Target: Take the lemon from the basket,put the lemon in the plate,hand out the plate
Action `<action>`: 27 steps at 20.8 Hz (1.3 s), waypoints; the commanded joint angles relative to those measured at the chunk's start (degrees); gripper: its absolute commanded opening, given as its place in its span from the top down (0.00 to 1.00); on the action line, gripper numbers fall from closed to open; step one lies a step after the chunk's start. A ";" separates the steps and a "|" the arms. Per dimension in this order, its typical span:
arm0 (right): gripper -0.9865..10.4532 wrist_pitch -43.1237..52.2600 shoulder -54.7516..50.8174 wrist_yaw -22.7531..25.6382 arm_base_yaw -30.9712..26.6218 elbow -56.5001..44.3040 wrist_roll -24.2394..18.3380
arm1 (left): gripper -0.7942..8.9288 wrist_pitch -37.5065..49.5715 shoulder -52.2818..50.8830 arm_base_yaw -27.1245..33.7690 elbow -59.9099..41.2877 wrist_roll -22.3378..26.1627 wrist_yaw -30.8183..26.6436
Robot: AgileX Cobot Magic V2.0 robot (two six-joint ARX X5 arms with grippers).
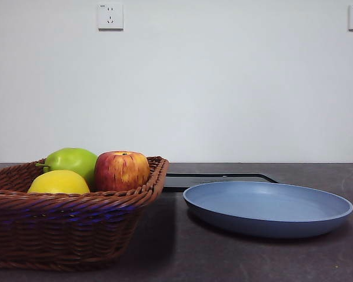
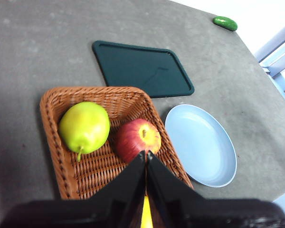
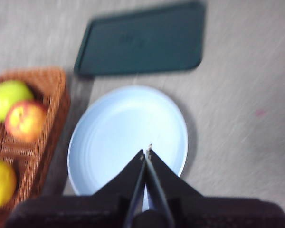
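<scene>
Clearly the work is only at its start. The left tool (image 2: 146,154) has its two jaws pressed together, with nothing between them, and it hangs above the basket (image 2: 54,128), over the corner where the lemon (image 1: 59,183) lies. In the left wrist view only a thin yellow strip of the lemon shows under the closed jaws. The right tool (image 3: 146,151) is also closed and holds nothing; it hangs above the plate (image 3: 114,123), near the edge of it that is far from the basket.

Inside the basket the lemon sits in the near corner as the front view shows it. The red-yellow apple (image 1: 122,170) is just beside it, and the green fruit (image 1: 72,160) is behind them, toward the far side of the basket. The plate stands on the worktop (image 1: 270,258) just beside the basket, not touching it as far as I can see, and it is empty. A black tray (image 2: 142,69) lies flat beyond the basket and the plate. A small green thing (image 2: 225,23) rests well apart from the basket, near the far edge of the worktop.

So, by my judgement, no step is done. The lemon must be taken out, placed in the plate, and then the plate must be handed out.
</scene>
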 commanded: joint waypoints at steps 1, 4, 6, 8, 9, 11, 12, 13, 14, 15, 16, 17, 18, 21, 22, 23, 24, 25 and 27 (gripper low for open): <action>0.86 0.48 2.75 -0.48 0.07 1.11 -1.55 | 0.91 0.24 0.20 -0.31 0.98 1.62 0.31; 0.74 0.57 6.23 0.28 0.07 1.11 -1.55 | 0.70 0.24 0.20 -0.28 0.98 1.31 0.13; 0.67 0.57 8.41 0.35 0.07 1.11 -1.62 | 0.60 0.22 0.22 -0.31 0.98 -0.81 0.24; 0.68 0.59 10.97 0.35 0.07 1.11 -2.12 | 0.60 0.22 0.22 -0.35 0.98 -1.11 0.94; 0.68 0.59 12.52 0.42 0.07 1.11 -2.16 | 0.60 0.24 0.22 -0.35 0.98 -1.22 1.57; 0.68 0.79 16.24 0.55 0.07 1.11 -2.21 | 0.60 0.07 0.22 -0.35 0.98 -1.27 1.75; 0.68 1.05 18.27 0.48 0.09 1.11 -2.21 | 0.59 -0.24 0.22 -0.35 0.98 -1.62 1.70; 0.68 1.33 20.61 0.33 0.11 1.11 -2.23 | 0.56 -0.83 0.22 -0.39 0.98 -1.66 1.64; 0.67 1.60 22.73 0.28 0.20 1.11 -2.38 | 0.52 -1.84 0.22 -0.46 0.98 -1.66 1.49; 0.67 2.03 24.81 0.28 0.33 1.11 -2.47 | 0.50 -3.10 0.22 -0.79 0.98 -1.64 1.42; 0.66 2.56 26.80 0.26 0.61 1.11 -2.45 | 0.50 -4.50 0.22 -1.11 0.98 -1.66 1.38; 0.65 3.17 28.59 0.07 0.92 1.11 -2.45 | 0.50 -5.95 0.22 -1.49 0.98 -1.66 1.40; 0.65 4.15 30.29 -0.04 1.20 1.11 -2.43 | 0.50 -7.08 0.22 -1.86 0.98 -1.66 1.44; 0.65 7.76 34.73 -0.17 2.01 1.11 -1.57 | 0.50 -7.91 0.22 -3.34 0.98 -1.64 1.49; 0.65 8.87 36.11 -0.63 2.08 1.11 -1.36 | 0.50 -7.96 0.22 -3.82 0.98 -1.64 1.46; 0.65 10.16 37.77 -2.23 2.08 1.11 -1.05 | 0.50 -7.98 0.22 -4.33 0.98 -1.64 1.46; 0.65 11.34 39.23 -3.58 2.16 1.11 -0.83 | 0.50 -8.26 0.22 -4.79 0.98 -1.64 1.44; 0.65 12.13 40.26 -3.69 2.34 1.11 -0.28 | 0.50 -8.76 0.22 -5.09 0.98 -1.64 1.40; 0.70 13.00 41.81 -3.72 2.34 1.11 0.70 | 0.50 -9.64 0.22 -5.46 0.98 -1.62 1.22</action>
